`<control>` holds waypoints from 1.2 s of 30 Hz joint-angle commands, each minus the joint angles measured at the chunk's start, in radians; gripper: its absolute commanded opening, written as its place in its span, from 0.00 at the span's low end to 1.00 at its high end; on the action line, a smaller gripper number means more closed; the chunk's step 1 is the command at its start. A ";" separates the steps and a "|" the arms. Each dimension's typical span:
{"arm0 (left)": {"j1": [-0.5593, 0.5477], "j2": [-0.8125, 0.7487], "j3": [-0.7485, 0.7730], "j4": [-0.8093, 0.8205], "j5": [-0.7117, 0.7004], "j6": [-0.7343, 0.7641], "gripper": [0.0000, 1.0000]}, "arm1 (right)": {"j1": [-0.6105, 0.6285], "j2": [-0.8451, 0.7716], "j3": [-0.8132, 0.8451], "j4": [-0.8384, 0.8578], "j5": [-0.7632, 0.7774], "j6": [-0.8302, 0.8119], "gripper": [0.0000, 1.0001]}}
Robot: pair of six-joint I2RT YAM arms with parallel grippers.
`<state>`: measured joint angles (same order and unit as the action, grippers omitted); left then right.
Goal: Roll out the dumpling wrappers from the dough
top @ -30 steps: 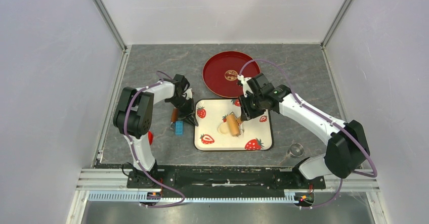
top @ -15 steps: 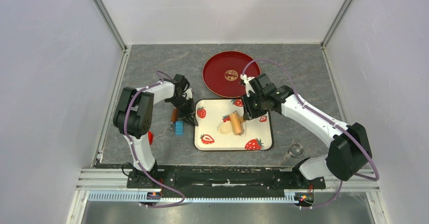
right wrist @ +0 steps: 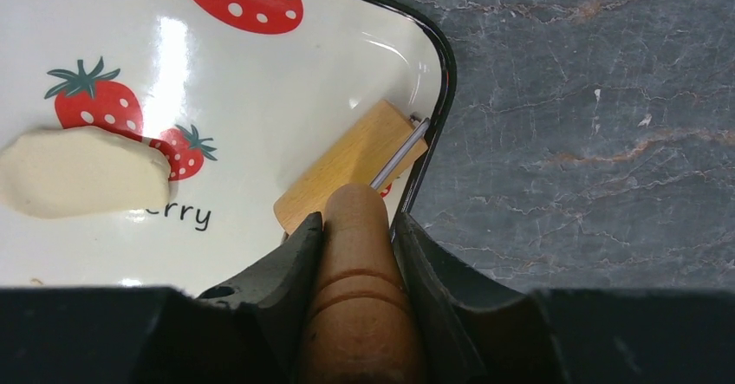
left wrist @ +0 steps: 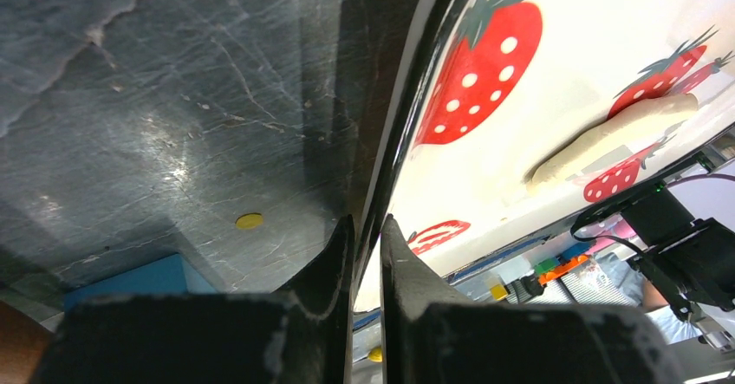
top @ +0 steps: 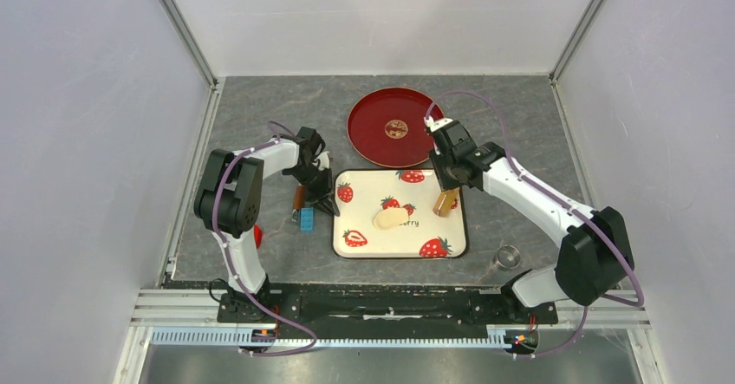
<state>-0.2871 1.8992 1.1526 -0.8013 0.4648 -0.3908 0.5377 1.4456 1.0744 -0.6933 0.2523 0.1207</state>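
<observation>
Your right gripper (right wrist: 355, 225) clasps the wooden roller (right wrist: 351, 163) by its handle, with the barrel inside the strawberry tray (right wrist: 260, 98) beside its right rim. Your left gripper (left wrist: 366, 228) pinches the tray's left rim. The dough (top: 390, 218), a flattened oval, lies mid-tray, apart from the roller. A red plate (top: 377, 120) sits beyond the tray.

The right end effector (right wrist: 355, 228), gripping the wooden roller (top: 447, 202) by its handle, has carried it off the dough (top: 391, 218) to the right edge of the strawberry tray (top: 407, 242), leaving the flattened oval uncovered.
</observation>
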 commanded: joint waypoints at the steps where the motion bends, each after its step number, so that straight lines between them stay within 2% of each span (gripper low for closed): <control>1: 0.026 -0.005 0.019 -0.019 -0.161 -0.010 0.02 | -0.014 0.073 -0.024 -0.213 0.026 -0.062 0.00; 10: 0.026 -0.014 0.015 -0.013 -0.133 -0.027 0.02 | -0.001 0.041 0.233 -0.206 -0.116 0.054 0.00; 14: 0.025 -0.014 0.016 -0.007 -0.124 -0.038 0.02 | 0.043 0.050 0.318 -0.191 -0.145 0.119 0.00; 21: 0.026 -0.067 -0.060 0.099 -0.033 -0.151 0.02 | 0.123 0.087 0.341 -0.160 -0.151 0.156 0.00; 22: 0.026 -0.076 -0.065 0.105 -0.018 -0.147 0.04 | 0.123 0.090 0.341 -0.157 -0.151 0.156 0.00; 26: 0.026 -0.103 -0.019 0.070 -0.071 -0.024 0.41 | 0.123 0.094 0.362 -0.166 -0.132 0.150 0.00; 28: 0.026 -0.079 0.048 0.020 -0.082 0.080 0.52 | 0.123 0.100 0.371 -0.175 -0.127 0.142 0.00; 32: 0.026 0.011 0.192 -0.050 0.024 0.240 0.55 | 0.123 0.094 0.368 -0.176 -0.126 0.139 0.00; 34: 0.026 0.051 0.254 -0.063 0.019 0.293 0.56 | 0.123 0.093 0.366 -0.179 -0.124 0.134 0.00; 36: 0.026 0.099 0.324 -0.081 0.000 0.338 0.66 | 0.124 0.086 0.363 -0.180 -0.120 0.132 0.00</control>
<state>-0.2649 1.9213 1.3621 -0.8333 0.4500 -0.2337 0.6628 1.5536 1.3884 -0.8913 0.1116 0.2539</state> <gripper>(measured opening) 0.582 0.348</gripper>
